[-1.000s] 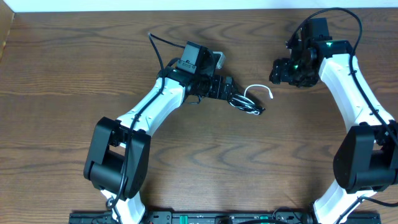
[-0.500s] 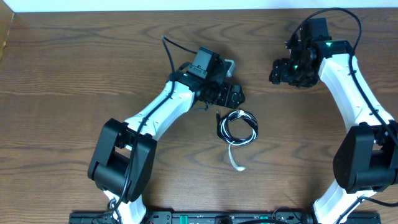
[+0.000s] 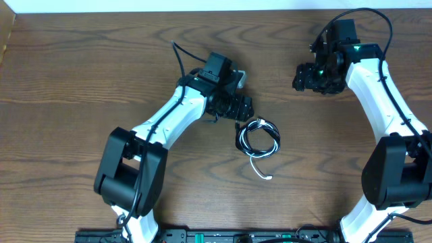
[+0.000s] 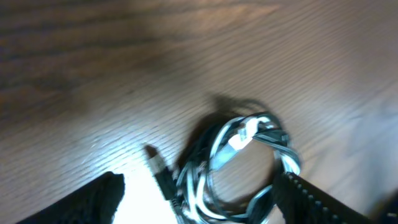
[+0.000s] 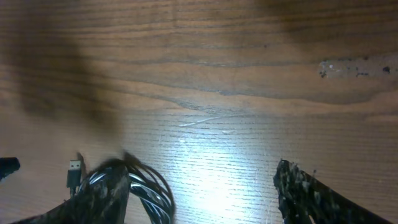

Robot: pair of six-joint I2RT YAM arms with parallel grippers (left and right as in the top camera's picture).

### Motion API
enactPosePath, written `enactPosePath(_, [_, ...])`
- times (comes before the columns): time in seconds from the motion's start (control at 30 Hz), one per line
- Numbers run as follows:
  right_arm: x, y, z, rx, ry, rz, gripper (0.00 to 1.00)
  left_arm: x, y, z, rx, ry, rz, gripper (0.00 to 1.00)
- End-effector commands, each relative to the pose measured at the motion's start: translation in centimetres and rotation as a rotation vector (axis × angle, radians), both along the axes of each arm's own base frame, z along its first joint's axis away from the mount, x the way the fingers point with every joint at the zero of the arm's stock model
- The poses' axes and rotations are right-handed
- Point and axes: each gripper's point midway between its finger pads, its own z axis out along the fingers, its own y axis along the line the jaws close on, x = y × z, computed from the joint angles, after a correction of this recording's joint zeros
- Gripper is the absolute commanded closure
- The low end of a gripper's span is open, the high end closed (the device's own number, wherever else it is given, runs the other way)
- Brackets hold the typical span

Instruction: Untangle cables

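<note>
- The left gripper (image 3: 240, 108) has its jaws spread wide with nothing between the pads. In its wrist view the two dark fingers (image 4: 102, 200) sit at the bottom corners, one on each side of the cables (image 4: 285, 154), and neither touches them.
- From overhead this gripper hovers just beside the coil, at its far-left edge, close but apart from it.
- The cables lie on the table (image 3: 67, 101) as one roundish coil, the black cable (image 4: 194, 163) and the white cable (image 4: 244, 134) wound together around an open middle.
- A dark plug (image 4: 158, 169) sticks out from the coil's left side in the left wrist view and lies flat on the wood.
- A loose white tail leaves the near side of the coil and runs toward the robot's base, ending in a small white plug (image 3: 268, 177) a little way from the coil.
- The right gripper (image 3: 307, 77) is also parted and empty. It hangs well apart from the coil, on the coil's far-right side.
- In the right wrist view only part of the coil shows, at the bottom left behind one finger, with a plug end just to the left of it.
</note>
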Motion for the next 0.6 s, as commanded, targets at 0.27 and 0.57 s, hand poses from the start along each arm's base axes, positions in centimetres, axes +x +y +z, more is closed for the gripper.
enactPosePath(0.27, [0.3,0.0,1.4,-0.008,-0.041,0.011,0.32,-0.8,0.4,-3.2,0.099,0.06,0.01,0.46])
enactPosePath(0.57, [0.6,0.0,1.5,-0.007,-0.052,0.011,0.32,-1.4,-0.5,-1.4,0.096,0.075,0.025,0.53])
